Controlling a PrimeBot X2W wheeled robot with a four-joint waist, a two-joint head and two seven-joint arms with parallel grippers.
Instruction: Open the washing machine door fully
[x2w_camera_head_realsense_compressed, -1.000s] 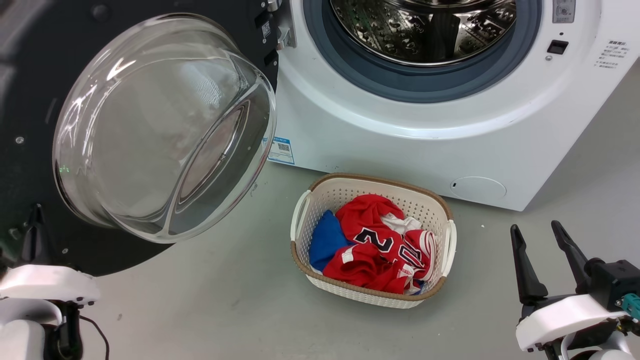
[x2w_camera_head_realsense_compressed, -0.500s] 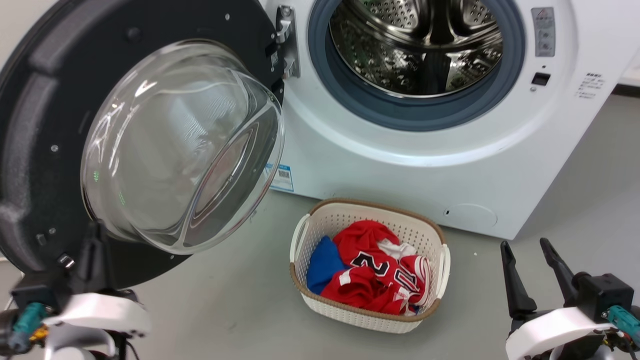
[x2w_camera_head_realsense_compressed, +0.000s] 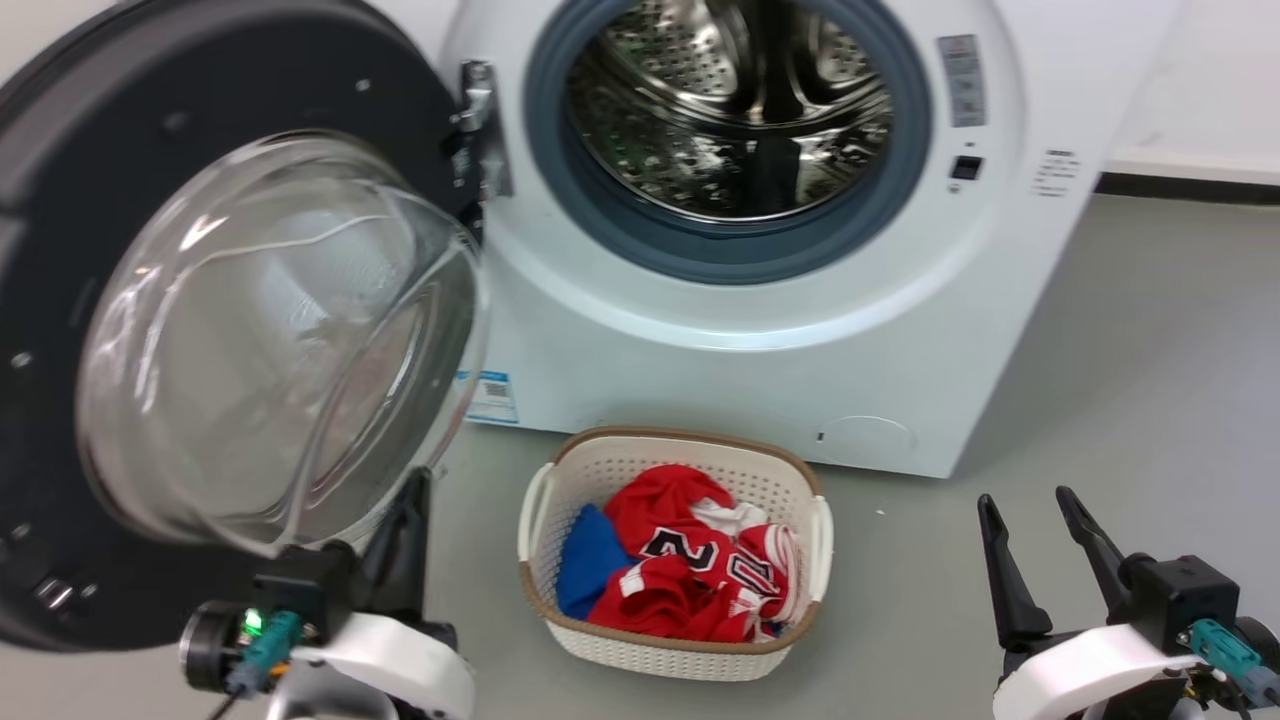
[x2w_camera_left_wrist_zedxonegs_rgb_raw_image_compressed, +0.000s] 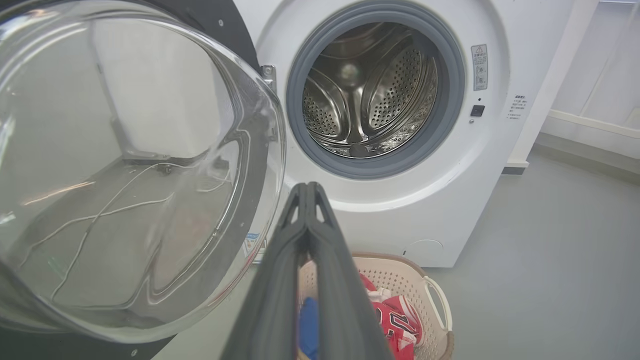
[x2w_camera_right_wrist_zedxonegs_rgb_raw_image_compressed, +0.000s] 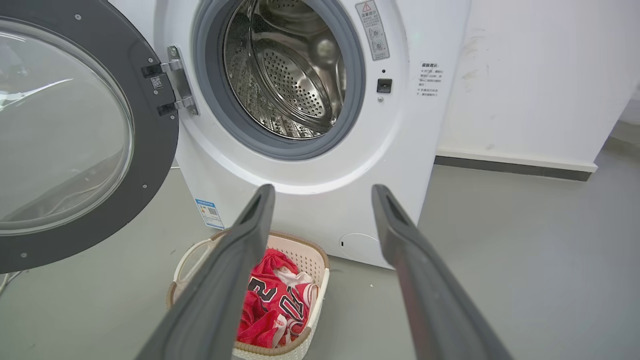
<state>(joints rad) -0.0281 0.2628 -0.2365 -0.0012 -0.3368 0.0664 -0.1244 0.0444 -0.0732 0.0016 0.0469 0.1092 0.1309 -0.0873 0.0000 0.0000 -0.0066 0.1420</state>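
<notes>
The washing machine door (x2w_camera_head_realsense_compressed: 60, 150), a black disc with a clear domed glass bowl (x2w_camera_head_realsense_compressed: 270, 340), stands swung out wide on its hinge (x2w_camera_head_realsense_compressed: 480, 120) at the left of the white machine. My left gripper (x2w_camera_head_realsense_compressed: 415, 490) is shut with nothing in it, just below the bowl's lower right edge. In the left wrist view its closed fingers (x2w_camera_left_wrist_zedxonegs_rgb_raw_image_compressed: 306, 190) point at the machine's front, with the bowl (x2w_camera_left_wrist_zedxonegs_rgb_raw_image_compressed: 125, 165) to their left. My right gripper (x2w_camera_head_realsense_compressed: 1027, 500) is open and empty at the lower right, far from the door (x2w_camera_right_wrist_zedxonegs_rgb_raw_image_compressed: 155, 150). Its fingers (x2w_camera_right_wrist_zedxonegs_rgb_raw_image_compressed: 250, 225) frame the machine's lower front.
The steel drum (x2w_camera_head_realsense_compressed: 730, 110) sits open behind a grey gasket. A white basket (x2w_camera_head_realsense_compressed: 680, 437) with red and blue clothes (x2w_camera_head_realsense_compressed: 680, 570) stands on the grey floor before the machine, between my grippers. A white wall with a dark skirting (x2w_camera_right_wrist_zedxonegs_rgb_raw_image_compressed: 510, 167) runs to the right.
The head camera has lifted and turned, so the whole picture shifted. My left gripper now shows below the glass bowl instead of at the door's lower left rim. The right gripper stays open.
</notes>
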